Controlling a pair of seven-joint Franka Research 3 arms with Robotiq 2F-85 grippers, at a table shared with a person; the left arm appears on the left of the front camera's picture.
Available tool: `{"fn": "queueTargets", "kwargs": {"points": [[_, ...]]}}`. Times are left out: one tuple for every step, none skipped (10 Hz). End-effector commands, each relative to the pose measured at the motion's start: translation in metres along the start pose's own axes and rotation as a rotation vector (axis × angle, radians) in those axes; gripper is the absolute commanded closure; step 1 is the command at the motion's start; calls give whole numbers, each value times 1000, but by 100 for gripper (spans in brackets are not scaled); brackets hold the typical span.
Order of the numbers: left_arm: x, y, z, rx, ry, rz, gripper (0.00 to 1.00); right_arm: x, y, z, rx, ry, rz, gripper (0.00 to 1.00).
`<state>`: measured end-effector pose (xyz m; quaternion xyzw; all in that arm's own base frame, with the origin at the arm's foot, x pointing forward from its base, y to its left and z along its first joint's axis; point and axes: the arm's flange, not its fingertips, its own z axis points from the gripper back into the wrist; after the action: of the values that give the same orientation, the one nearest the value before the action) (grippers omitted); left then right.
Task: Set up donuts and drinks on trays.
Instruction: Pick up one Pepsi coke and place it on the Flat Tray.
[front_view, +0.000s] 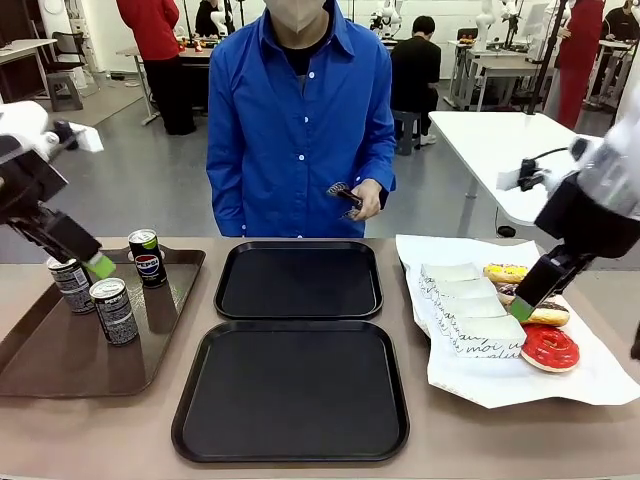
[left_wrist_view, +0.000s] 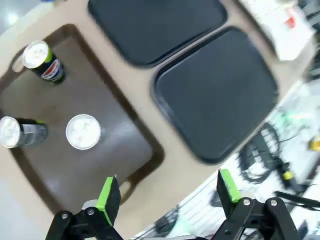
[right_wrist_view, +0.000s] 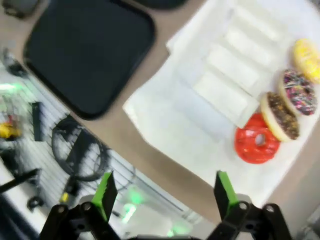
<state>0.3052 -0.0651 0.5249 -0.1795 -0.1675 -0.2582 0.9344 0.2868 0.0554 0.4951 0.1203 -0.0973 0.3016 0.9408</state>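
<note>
- On the surface's left side, a brown tray (front_view: 60, 352) carries three upright cans: the two grey-black drinks (front_view: 114, 310) stand toward its left part, and a Pepsi can (front_view: 148, 258) stands farther back.
- The left fingers (left_wrist_view: 107, 196) hang above that brown tray, close to the cans. They are spread wide apart with nothing between them.
- The two black trays (front_view: 290, 390) lie in the middle of the surface, one behind the other, their rims just beside each other.
- At the right, a white paper sheet (front_view: 600, 385) holds the donuts (front_view: 549, 347): a red one nearest, then a chocolate-topped one, a sprinkled one and a yellow one in a row behind it.
- White paper sleeves (front_view: 470, 312) with black script lie flat in an overlapping row just beside the donuts, on the side toward the trays.
- The right fingers (right_wrist_view: 105, 194) hover high up, short of the donuts, apart and gripping nothing.
- A person in a blue shirt stands at the far side, one hand (front_view: 368, 197) holding a small dark tool; what kind is unclear.
</note>
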Motion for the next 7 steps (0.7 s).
{"fn": "queueTargets", "kwargs": {"points": [[-19, 59, 33, -591, -186, 421, 0, -45, -63, 24, 607, -268, -331, 0], [-35, 84, 39, -691, -221, 520, 0, -70, -93, 24, 731, -329, -404, 0], [-46, 108, 37, -739, -228, 589, 0, -92, -130, 19, 799, -354, -509, 0], [-55, 128, 30, -765, -201, 661, 0, -110, -160, 13, 859, -386, -589, 0], [-65, 149, 22, -823, -193, 715, 0, -128, -185, 10, 914, -434, -650, 0], [-77, 171, 16, -881, -204, 767, 0, -147, -203, 9, 958, -483, -695, 0], [-91, 192, 13, -898, -222, 829, 0, -166, -214, 12, 955, -539, -740, 0]]}}
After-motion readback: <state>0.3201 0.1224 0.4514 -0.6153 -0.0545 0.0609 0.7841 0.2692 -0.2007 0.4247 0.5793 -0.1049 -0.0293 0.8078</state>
